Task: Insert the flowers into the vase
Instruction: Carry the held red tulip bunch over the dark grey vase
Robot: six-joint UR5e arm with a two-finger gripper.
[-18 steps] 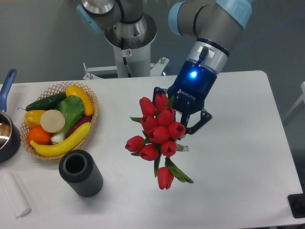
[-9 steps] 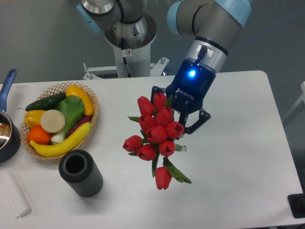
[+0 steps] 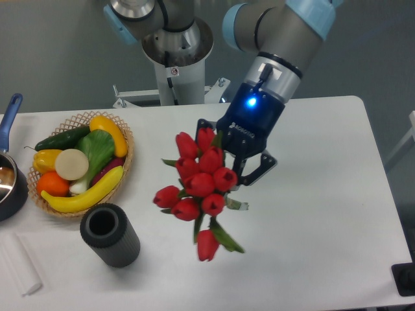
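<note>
the flowers (image 3: 198, 188) hang clenched in the claw (image 3: 228, 170), lifted off the table (image 3: 324, 194), buds spilling down and to its left with one bud lowest. the grasp is done; the carry looks underway, and the stems have yet to be turned down and set in. the vase (image 3: 110, 234) stands upright well to the claw's lower left, its round mouth showing nothing inside. farther left, the basket (image 3: 123, 139) holds a banana, a cucumber, an orange and other produce. a pot (image 3: 10, 181) with a blue handle sits at the far left edge.
</note>
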